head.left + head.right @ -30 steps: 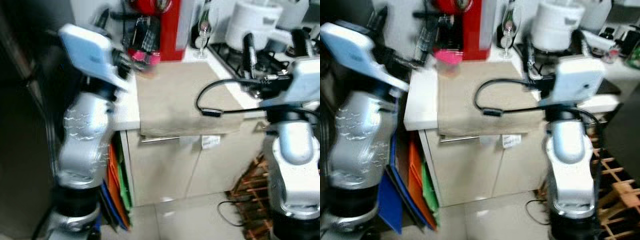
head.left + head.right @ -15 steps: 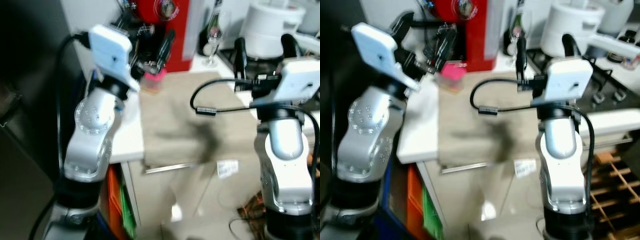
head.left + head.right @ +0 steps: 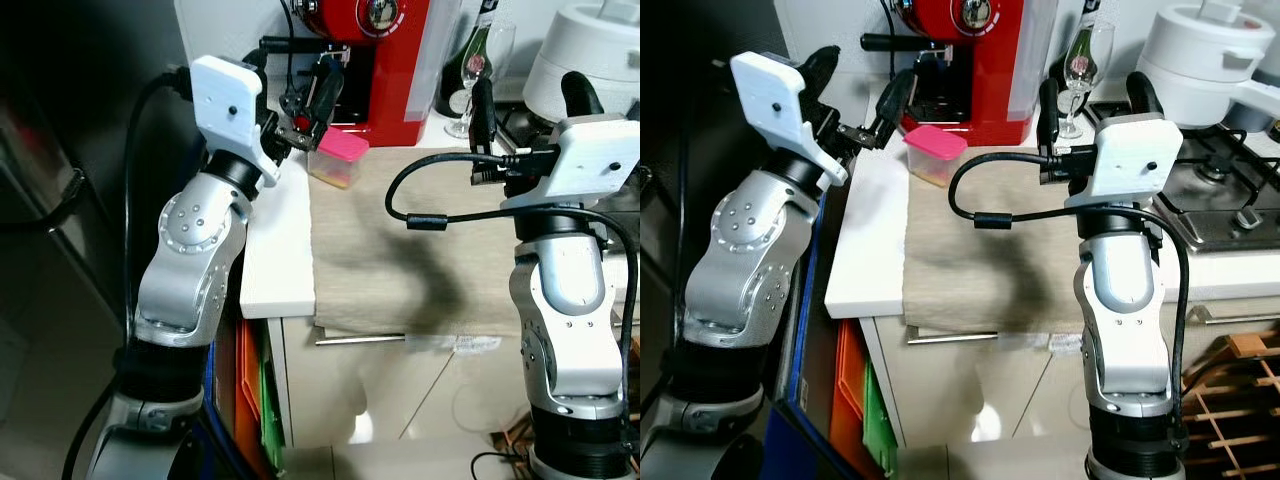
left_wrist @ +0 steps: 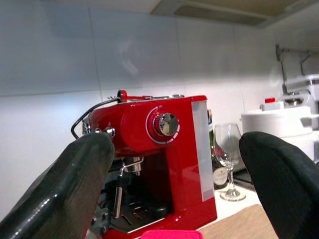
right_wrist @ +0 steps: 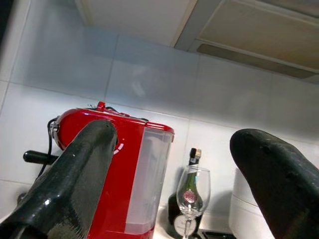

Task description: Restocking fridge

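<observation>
Both hands, left point(image 3: 855, 95) and right point(image 3: 1090, 98), spread empty above the counter point(image 3: 865, 260), pink-lidded tub point(image 3: 932, 155) between them.

On the surface point(image 3: 865, 270): one red coffee machine point(image 3: 985, 65), one pink-lidded container point(image 3: 934, 155), one wine glass point(image 3: 1080, 65), one dark bottle point(image 3: 472, 50), one beige cloth point(image 3: 990, 265), one white pot point(image 3: 1200, 60). Grippers: two, the left gripper point(image 3: 855, 105) and the right gripper point(image 3: 1095, 100).

Container point(image 3: 934, 155) on counter point(image 3: 868, 250) before coffee machine point(image 3: 980, 60), wine glass point(image 3: 1081, 65) right
</observation>
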{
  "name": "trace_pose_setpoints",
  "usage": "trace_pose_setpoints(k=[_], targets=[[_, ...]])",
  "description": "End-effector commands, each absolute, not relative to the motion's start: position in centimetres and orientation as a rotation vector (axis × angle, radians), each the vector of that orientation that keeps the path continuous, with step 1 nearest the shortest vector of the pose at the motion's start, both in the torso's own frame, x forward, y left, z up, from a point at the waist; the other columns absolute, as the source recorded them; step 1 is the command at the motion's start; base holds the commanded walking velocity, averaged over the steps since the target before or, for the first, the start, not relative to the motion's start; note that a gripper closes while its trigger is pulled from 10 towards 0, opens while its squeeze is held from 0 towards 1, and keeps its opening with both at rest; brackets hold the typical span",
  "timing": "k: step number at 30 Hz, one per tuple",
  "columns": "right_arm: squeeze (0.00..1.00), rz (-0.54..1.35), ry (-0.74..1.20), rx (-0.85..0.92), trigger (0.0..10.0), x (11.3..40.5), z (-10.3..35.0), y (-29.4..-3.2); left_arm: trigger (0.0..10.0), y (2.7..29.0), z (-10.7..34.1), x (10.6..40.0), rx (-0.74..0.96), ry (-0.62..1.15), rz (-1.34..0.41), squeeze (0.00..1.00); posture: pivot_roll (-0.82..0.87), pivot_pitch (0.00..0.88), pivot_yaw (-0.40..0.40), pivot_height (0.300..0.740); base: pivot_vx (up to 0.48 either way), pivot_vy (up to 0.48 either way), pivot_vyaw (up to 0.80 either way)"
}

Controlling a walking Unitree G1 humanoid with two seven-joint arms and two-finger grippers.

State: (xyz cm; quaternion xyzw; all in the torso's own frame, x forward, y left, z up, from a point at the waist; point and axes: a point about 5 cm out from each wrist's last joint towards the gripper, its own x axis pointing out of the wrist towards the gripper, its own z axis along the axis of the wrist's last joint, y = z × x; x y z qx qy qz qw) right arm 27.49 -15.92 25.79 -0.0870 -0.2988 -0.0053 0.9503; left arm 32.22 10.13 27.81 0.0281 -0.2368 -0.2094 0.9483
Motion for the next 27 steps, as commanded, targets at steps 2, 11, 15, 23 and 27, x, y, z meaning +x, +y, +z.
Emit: trace_pose_setpoints(k=[2,11,15,23,27], targets=[[0.0,-0.015,-0.603,-0.179,10.0,27.4,25.7,-16.0,10.0,10.3,28.0,32.6,0.08,-0.475,-0.422,0.0,-0.09,0.0,0.034,0.74,0.0,0.0,0.0],[0.0,-0.026,-0.592,-0.188,10.0,27.0,25.3,-16.2,10.0,10.7,27.9,34.8,0.125,-0.438,-0.46,0.0,-0.11,0.0,0.05,0.74,0.0,0.0,0.0],[0.0,-0.026,-0.58,-0.188,10.0,26.6,25.0,-16.1,10.0,10.9,27.8,36.3,0.145,-0.406,-0.449,0.0,-0.12,0.0,0.05,0.74,0.0,0.0,0.0],[0.0,-0.006,-0.527,-0.208,10.0,25.2,23.7,-16.1,10.0,10.4,27.6,39.7,0.096,-0.331,-0.377,0.0,-0.21,0.0,0.057,0.74,0.0,0.0,0.0],[0.0,0.025,-0.502,-0.211,10.0,24.2,23.5,-16.2,10.0,11.1,27.1,40.6,0.077,-0.305,-0.339,0.0,-0.25,0.024,0.047,0.74,0.0,0.0,0.0]])
